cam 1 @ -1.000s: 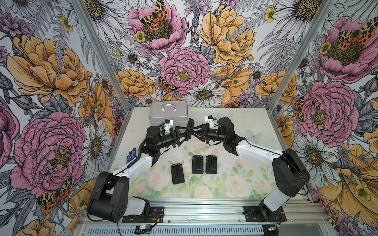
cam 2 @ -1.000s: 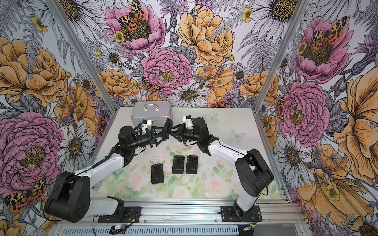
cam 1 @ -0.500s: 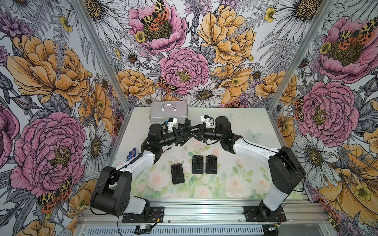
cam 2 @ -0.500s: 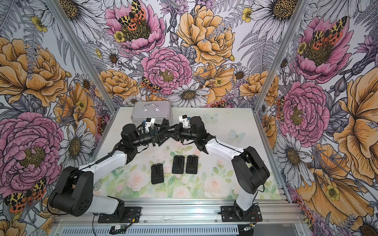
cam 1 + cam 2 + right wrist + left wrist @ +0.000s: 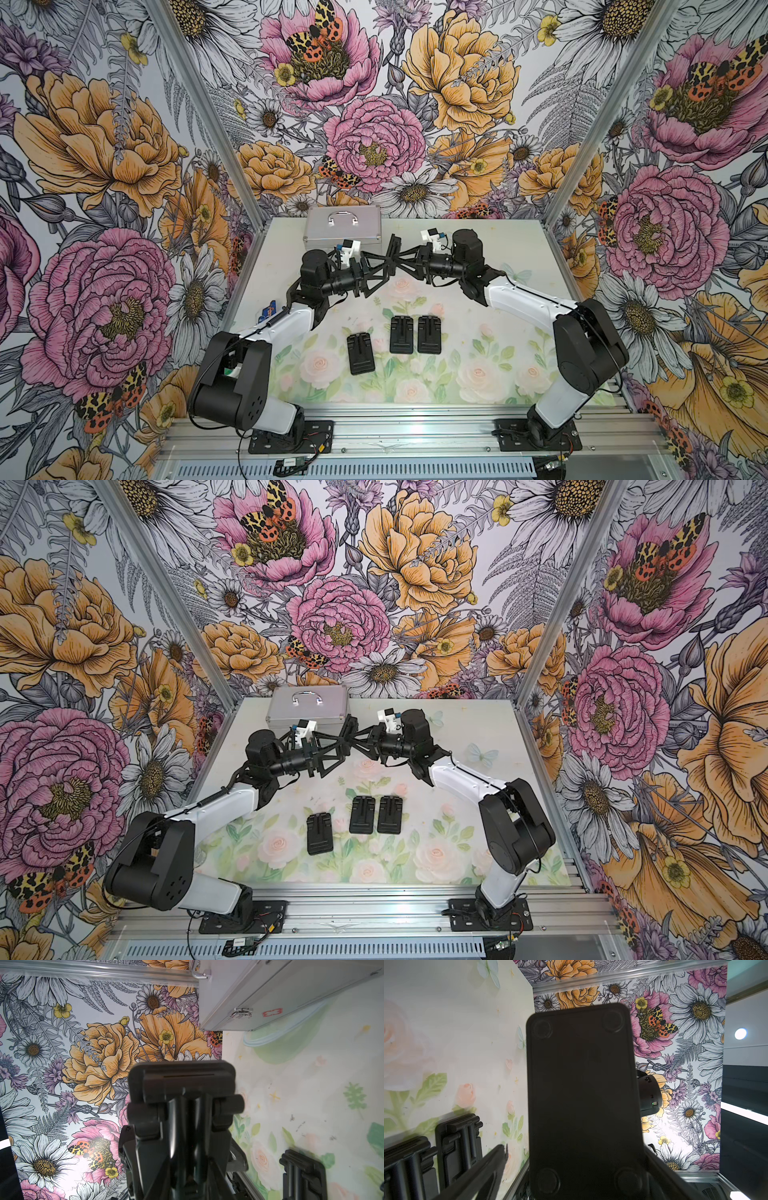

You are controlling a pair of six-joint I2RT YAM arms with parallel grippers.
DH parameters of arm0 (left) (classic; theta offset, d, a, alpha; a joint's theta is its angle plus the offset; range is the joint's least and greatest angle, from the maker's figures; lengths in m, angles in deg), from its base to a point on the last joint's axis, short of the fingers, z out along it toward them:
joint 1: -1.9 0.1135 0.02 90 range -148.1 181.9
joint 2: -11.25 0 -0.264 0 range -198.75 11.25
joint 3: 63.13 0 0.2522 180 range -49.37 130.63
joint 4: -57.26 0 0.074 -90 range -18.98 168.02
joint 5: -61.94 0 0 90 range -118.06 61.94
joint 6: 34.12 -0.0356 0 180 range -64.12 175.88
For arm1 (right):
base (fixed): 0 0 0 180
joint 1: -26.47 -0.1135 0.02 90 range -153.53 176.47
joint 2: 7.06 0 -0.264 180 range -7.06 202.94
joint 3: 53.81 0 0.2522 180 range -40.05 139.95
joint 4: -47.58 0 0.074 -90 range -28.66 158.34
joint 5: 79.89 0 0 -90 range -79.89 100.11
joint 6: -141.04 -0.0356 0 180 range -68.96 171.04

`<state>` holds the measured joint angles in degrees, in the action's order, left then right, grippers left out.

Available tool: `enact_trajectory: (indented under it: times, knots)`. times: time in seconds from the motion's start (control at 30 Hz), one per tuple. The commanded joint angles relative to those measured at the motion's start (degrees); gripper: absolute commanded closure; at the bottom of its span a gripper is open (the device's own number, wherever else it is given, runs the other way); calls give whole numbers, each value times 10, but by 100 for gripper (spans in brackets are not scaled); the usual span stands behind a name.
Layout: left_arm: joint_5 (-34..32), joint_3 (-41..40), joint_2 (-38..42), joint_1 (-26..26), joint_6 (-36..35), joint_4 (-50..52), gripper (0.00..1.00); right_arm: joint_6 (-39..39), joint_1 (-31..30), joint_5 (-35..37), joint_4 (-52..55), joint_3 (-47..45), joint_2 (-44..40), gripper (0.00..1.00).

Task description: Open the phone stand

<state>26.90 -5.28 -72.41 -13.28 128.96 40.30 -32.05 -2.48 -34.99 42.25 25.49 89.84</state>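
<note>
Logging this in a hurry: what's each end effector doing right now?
Left end effector: open, gripping nothing.
Right end effector: closed on the phone stand.

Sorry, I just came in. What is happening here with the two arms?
Two robot arms meet in the air above the table. The right hand is closed on a black phone stand and holds it up. The left hand is wide open on either side of it, not gripping. Whether the stand is opened, I cannot tell. Three other stands lie flat on the table, before a silver case.
</note>
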Motion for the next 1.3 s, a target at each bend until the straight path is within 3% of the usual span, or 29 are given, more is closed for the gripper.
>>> enact_trajectory:
  times: [0.0,0.33,0.63,0.83,1.07,1.2,1.27]
  knots:
    - [16,20,-6,4,-9,-11,1,13,-4,-16,-16,3,-23,100]
    - [18,29,-5,7,-8,-11,10,21,-4,-12,-12,-7,-22,100]
    - [20,32,-12,10,-10,-11,32,25,-4,-11,-8,-6,-22,100]
    - [20,33,-12,19,-11,-11,36,28,-4,-12,-3,-9,-24,100]
    - [19,28,-9,40,-11,-11,36,32,-1,-9,3,-14,-33,100]
    - [26,32,-14,37,-9,-11,23,32,-4,-11,3,-8,-27,100]
    - [31,35,-14,35,-11,-12,23,32,-4,-12,3,-4,-25,100]
